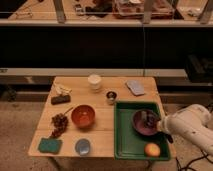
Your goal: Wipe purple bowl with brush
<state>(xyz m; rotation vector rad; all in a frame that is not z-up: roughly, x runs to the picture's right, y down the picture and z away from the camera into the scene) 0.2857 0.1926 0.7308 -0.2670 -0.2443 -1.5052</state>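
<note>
The purple bowl [144, 123] stands in the right half of a green tray [123, 145] on the wooden table. My gripper [161, 126] comes in from the right on the white arm [192, 127] and sits at the bowl's right rim. A slim pale thing inside the bowl, just left of the gripper, looks like the brush [150, 118]. I cannot see how it is held.
An orange fruit [152, 149] lies in the tray's front right corner. Left of the tray are an orange bowl [83, 116], grapes [59, 122], a green sponge [50, 145] and a small grey-blue cup [83, 147]. Behind stand a white cup [94, 81], metal cup [111, 96], grey cloth [135, 87], black block [60, 99].
</note>
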